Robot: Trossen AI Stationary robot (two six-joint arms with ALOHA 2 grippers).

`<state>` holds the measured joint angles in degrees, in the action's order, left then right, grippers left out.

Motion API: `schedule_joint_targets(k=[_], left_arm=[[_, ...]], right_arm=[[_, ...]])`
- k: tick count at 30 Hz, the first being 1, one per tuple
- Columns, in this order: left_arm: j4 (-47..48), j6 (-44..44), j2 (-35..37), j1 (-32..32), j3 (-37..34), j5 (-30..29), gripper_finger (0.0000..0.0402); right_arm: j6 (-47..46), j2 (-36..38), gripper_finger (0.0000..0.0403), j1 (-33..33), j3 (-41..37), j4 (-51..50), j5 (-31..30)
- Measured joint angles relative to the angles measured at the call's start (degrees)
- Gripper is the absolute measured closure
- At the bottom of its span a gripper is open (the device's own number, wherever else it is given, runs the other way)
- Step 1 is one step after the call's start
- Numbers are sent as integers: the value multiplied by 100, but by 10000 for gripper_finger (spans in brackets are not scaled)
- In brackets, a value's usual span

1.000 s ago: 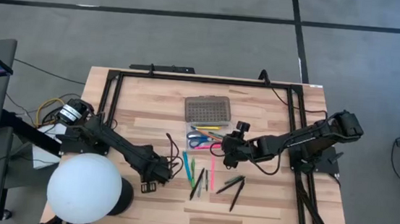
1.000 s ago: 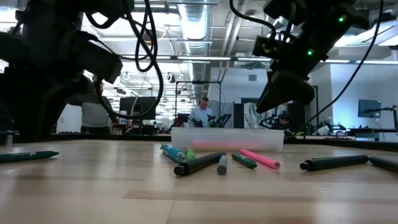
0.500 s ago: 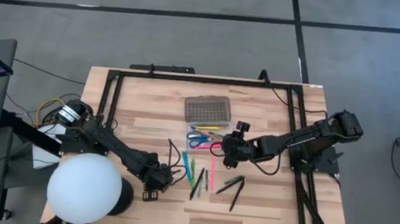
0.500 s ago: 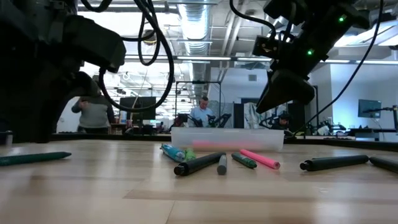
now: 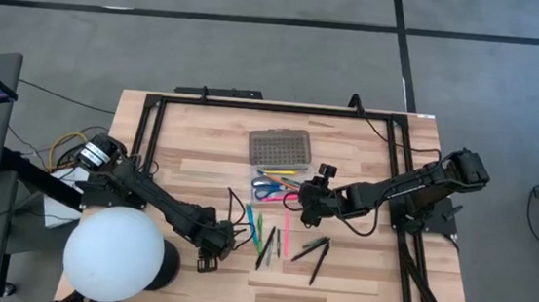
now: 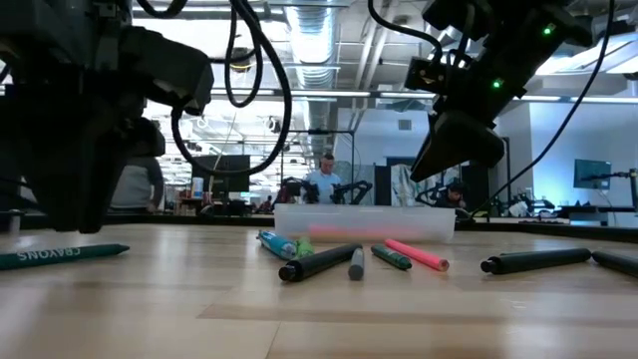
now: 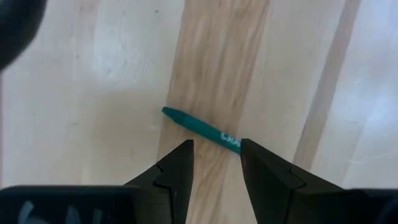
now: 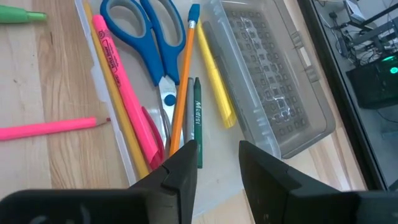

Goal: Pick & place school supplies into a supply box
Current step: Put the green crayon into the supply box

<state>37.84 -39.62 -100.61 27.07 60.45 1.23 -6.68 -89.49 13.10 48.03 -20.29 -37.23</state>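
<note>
Left gripper [image 7: 216, 163]: I see its fingers parted and nothing between them; it hangs just above the table [image 5: 347, 265].
Green crayon [image 7: 202, 128]: lies flat on the wood right ahead of the left fingertips, one end passing into the gap between them; no contact that I can make out.
Right gripper [image 8: 217, 163]: fingers apart and empty; I have it poised over the open supply box [image 8: 273, 87].
Below the right fingertips: blue-handled scissors [image 8: 149, 37], orange pencil [image 8: 184, 81], yellow marker [image 8: 214, 74] and pink highlighter [image 8: 124, 87] lie in the clear tray; the grey grid lid is folded open beside them.
Farther out: loose pens [image 5: 267, 239] lie on the table between the two grippers, outside the box.
Beside the left arm: a white sphere [image 5: 114, 253].
</note>
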Motion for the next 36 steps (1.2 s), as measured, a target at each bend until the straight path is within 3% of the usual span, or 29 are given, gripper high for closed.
schedule_joint_targets(k=[7, 19, 32, 36], left_arm=[[-270, 77, -163, 0, 11, 197, 276], [14, -115, -237, 7, 19, 0, 276], [11, 238, -277, 0, -7, -60, 276], [71, 709, -274, 16, -7, -116, 276]], right_arm=[[-42, 0, 292, -2, -2, 4, 0], [-43, 2, 292, -2, -2, 0, -1], [-43, 2, 292, -2, -2, 4, -1], [-42, 2, 292, -2, -2, 4, -1]])
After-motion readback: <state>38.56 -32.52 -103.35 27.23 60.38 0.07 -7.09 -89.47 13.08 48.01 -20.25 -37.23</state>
